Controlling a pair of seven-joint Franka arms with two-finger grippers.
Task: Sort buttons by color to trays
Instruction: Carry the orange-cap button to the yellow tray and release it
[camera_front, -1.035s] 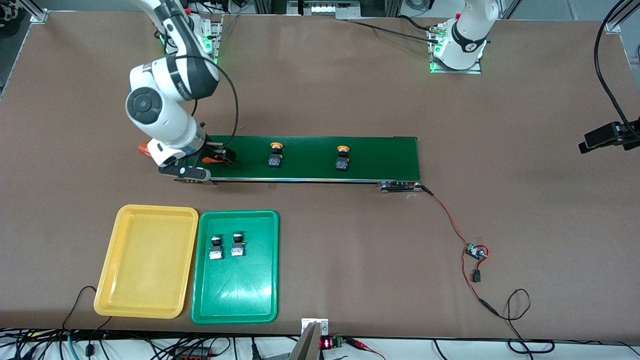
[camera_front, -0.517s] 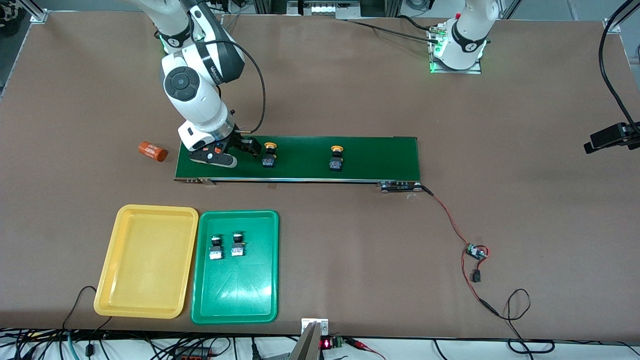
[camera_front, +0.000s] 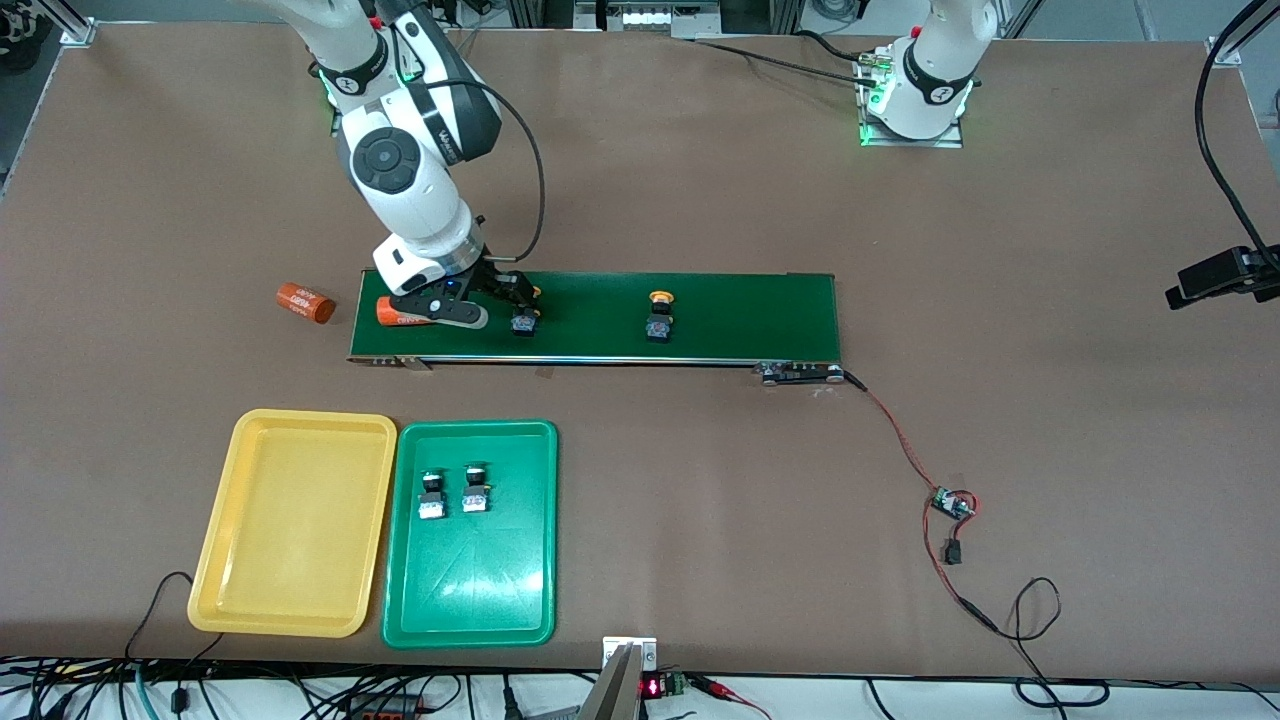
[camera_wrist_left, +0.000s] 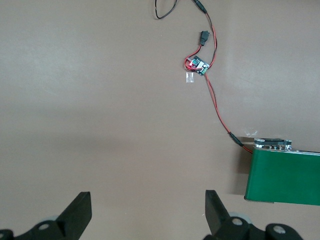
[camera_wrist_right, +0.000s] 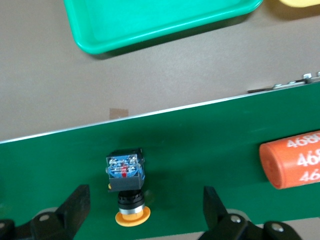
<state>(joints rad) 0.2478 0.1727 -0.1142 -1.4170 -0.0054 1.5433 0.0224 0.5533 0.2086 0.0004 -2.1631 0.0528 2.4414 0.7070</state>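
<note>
The buttons are half sorted, as far as I can judge. Nearest to the front camera lie the two trays, side by side on the table (camera_front: 700, 520): the yellow tray (camera_front: 240, 600) is without any button, and the green tray (camera_front: 500, 600) holds two buttons, one green button (camera_front: 431, 495) and a second green button (camera_front: 476, 489) just beside it. Their caps are hard to see, so I take the colour from the task. So the green part looks done, and the yellow tray waits for its two pieces.

Farther from the camera is the conveyor belt (camera_front: 760, 315). On it stand the two yellow buttons. The right tool (camera_front: 503, 300) hangs low over the belt with its fingers spread wide and grasping nothing. The first yellow button (camera_wrist_right: 126, 187) lies directly under it, between the two open fingers in the right wrist view, not yet touched as far as I can see. The second yellow button (camera_front: 659, 317) is on the belt well apart from this tool, toward the left arm's end. An orange cylinder (camera_wrist_right: 295, 159) lies on the belt beside the tool, and another orange cylinder (camera_front: 305, 302) lies on the table just off the belt's end.

The left tool (camera_wrist_left: 148, 212) waits high over bare table, fingers also released and empty.
</note>
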